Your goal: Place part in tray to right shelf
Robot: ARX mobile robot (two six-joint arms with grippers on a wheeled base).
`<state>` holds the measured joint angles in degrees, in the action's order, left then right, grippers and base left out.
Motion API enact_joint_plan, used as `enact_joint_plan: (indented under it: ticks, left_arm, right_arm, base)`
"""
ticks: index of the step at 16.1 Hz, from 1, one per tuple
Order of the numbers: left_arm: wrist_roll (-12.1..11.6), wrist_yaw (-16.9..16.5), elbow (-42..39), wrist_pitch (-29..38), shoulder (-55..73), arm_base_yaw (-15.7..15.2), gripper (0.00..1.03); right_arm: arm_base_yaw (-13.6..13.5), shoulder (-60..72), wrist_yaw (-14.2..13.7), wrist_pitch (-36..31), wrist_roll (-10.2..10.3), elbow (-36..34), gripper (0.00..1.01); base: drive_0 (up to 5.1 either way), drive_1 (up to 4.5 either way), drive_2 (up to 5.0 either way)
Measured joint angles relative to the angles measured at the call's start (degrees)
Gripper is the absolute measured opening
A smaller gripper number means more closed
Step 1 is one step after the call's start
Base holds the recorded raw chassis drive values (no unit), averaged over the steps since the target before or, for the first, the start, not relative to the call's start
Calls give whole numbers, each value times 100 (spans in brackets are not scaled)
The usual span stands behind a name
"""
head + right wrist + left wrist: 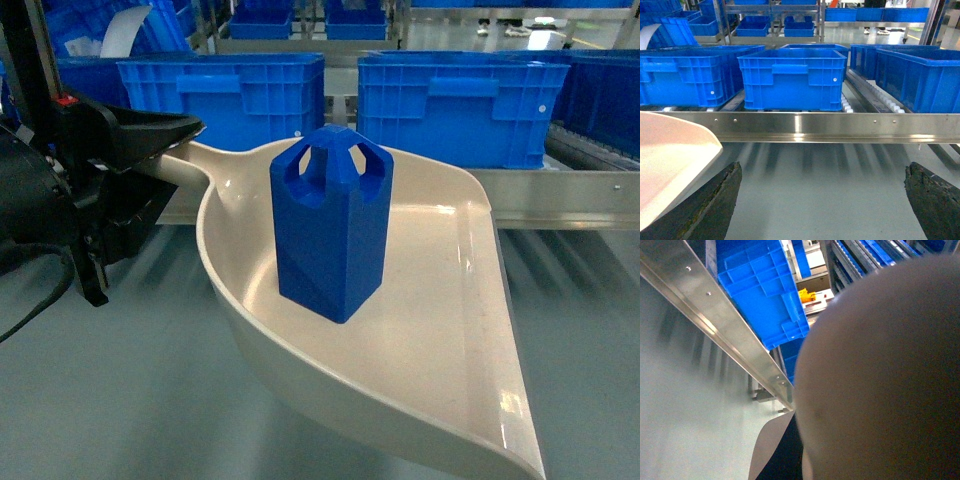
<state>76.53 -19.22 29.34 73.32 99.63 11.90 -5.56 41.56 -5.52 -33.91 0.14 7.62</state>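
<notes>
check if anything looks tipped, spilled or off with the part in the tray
Nothing stands out. The part stands upright inside the tray, well within its rim. The left pincer is clamped on the tray handle; the right pincer is open and empty.

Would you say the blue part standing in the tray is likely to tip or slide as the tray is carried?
The part looks tall for its narrow base, so it may tip. The tray looks smooth and glossy, so sliding seems possible. The left gripper holds only the handle, so any wobble could reach the part.
</notes>
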Motion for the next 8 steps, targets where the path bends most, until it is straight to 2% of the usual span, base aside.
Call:
enact_joint_plan:
  ticks: [8]
  left_arm:
    - [0,9,0,2,0,0,16]
  right_arm:
    - [0,7,2,7,-2,0,98]
  base:
    - [1,424,-422]
